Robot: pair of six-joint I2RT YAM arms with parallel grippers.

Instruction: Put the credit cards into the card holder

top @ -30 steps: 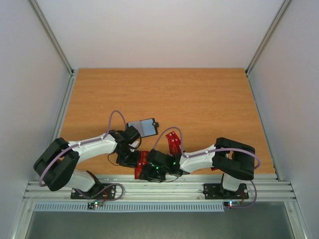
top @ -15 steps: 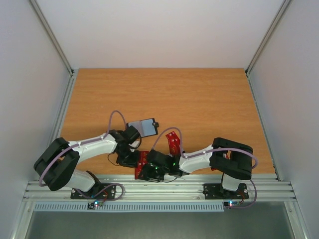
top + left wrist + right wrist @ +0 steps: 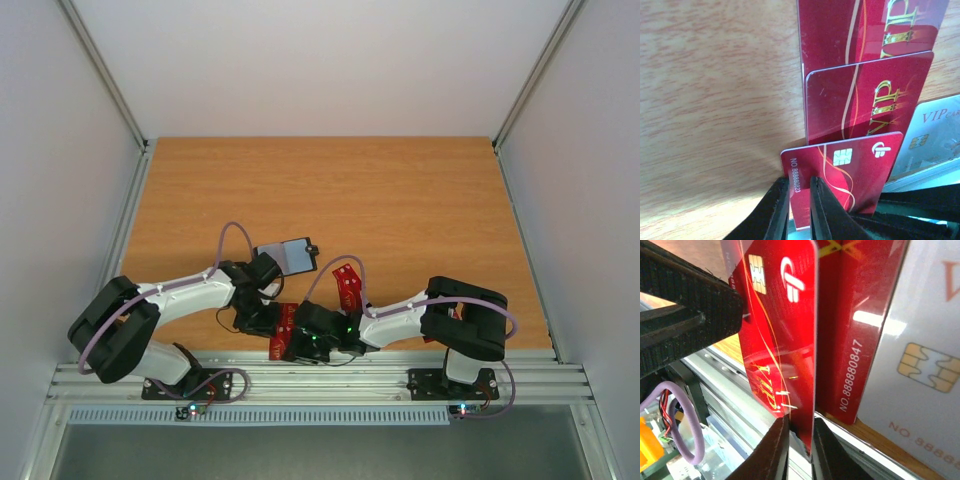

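A red credit card (image 3: 845, 170) with a chip lies tilted near the table's front edge. My left gripper (image 3: 800, 205) is shut on one of its long sides. At the card's (image 3: 785, 340) other side, my right gripper (image 3: 800, 440) is also shut on it. More red credit cards (image 3: 865, 95) and a white one (image 3: 935, 130) lie flat on the wood behind it. In the top view the black card holder (image 3: 293, 256) lies open, grey inside up, just beyond my left gripper (image 3: 268, 322). My right gripper (image 3: 290, 345) is beside it, at the front edge.
A few red cards (image 3: 347, 284) lie fanned between the two arms. The metal rail (image 3: 330, 380) runs right below the grippers. Grey walls (image 3: 60, 150) enclose the wooden table (image 3: 400, 200) on three sides.
My right gripper has shut on the side of the red card and shifted slightly left. The left arm and the card holder have not moved.
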